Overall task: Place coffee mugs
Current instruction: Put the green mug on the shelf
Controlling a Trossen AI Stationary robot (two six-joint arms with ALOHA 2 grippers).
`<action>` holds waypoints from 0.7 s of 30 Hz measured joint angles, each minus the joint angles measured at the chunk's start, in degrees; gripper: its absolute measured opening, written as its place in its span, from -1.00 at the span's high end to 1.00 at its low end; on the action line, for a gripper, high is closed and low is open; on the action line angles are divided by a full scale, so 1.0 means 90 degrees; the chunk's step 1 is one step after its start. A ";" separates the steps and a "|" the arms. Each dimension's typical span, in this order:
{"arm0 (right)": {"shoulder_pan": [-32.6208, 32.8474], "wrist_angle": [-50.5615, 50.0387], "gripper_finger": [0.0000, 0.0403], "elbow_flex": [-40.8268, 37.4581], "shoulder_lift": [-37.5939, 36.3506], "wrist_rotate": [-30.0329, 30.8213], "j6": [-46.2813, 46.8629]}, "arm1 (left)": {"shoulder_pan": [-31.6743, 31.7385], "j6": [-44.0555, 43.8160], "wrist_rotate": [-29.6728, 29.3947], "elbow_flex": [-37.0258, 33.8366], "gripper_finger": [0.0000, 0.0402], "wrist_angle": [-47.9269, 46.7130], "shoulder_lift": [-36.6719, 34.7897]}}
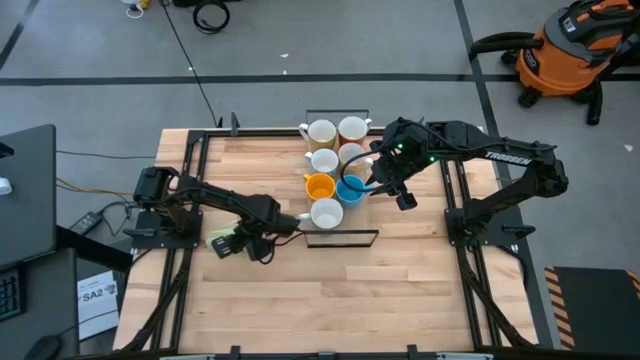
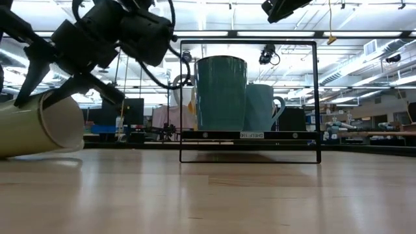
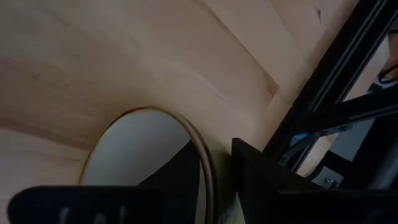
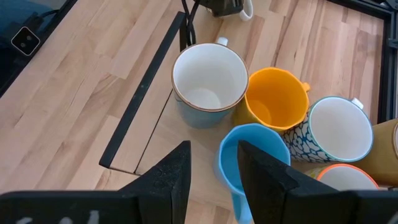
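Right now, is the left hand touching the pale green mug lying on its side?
Touching. In the left wrist view the left hand has one finger inside the pale green mug and one outside, straddling its rim; the low view agrees.

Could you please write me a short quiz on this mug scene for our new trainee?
1. True or false: the pale green mug lies on its side on the table, outside the black frame.
2. Which mug is the right end effector poised over? A: orange. B: blue. C: pale green.
3. Which end effector is down at the tipped mug?

Key: 1 true. 2 B, the blue mug; its rim sits between the open fingers. 3 the left end effector.
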 joint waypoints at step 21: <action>-0.0001 -0.0003 0.32 -0.0002 0.0000 0.0000 0.0000 | -0.0011 -0.1682 -0.0268 0.1082 0.76 -0.0224 -0.0007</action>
